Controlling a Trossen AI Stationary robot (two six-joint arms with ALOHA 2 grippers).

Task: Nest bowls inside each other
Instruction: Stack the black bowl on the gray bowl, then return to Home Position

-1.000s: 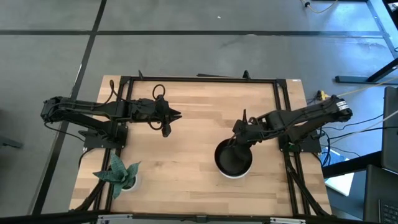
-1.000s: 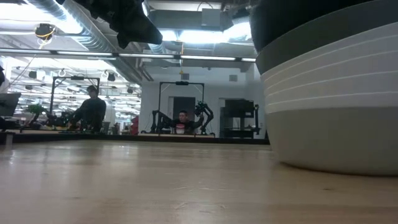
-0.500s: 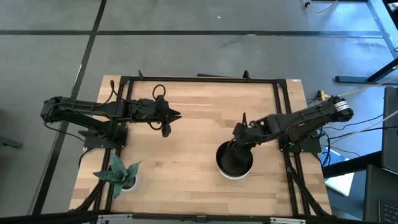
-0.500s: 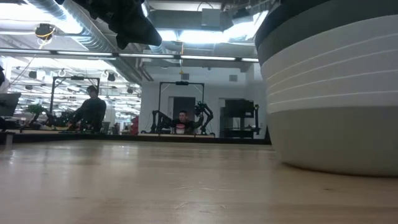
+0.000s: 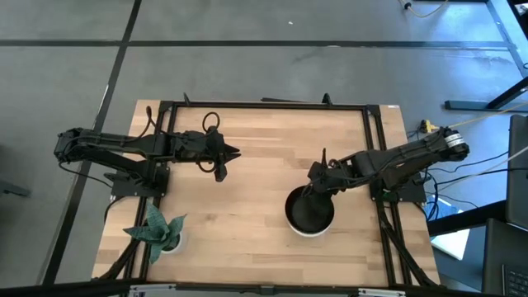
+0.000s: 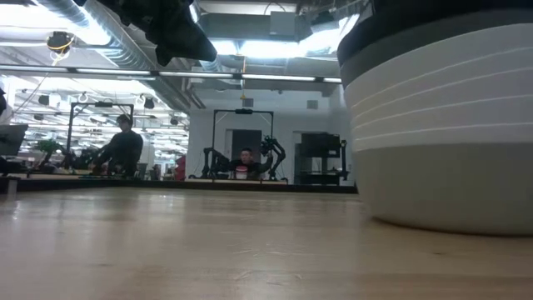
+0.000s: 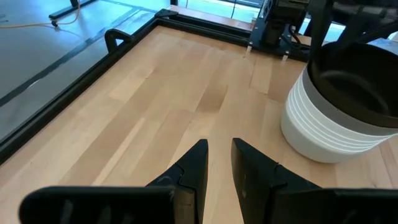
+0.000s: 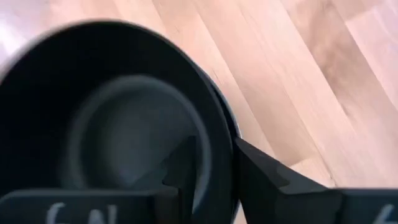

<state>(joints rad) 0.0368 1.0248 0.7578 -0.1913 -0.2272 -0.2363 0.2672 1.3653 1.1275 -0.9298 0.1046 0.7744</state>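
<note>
The nested bowls (image 5: 310,213) stood at the wooden table's (image 5: 256,148) four o'clock: smooth white rims stacked under grey and a glossy black top bowl (image 8: 118,124). The right gripper (image 8: 214,165) was letting go of the top bowl's rim. The left gripper (image 7: 217,163), at ten o'clock, hung slightly parted.

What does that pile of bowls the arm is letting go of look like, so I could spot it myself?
On the light wooden table, look toward the right arm's side. There stands one stack of nested round bowls: white rims layered below, grey above, a black bowl on top. The right gripper is letting go of that black rim; nothing else nearby is stacked.
</note>
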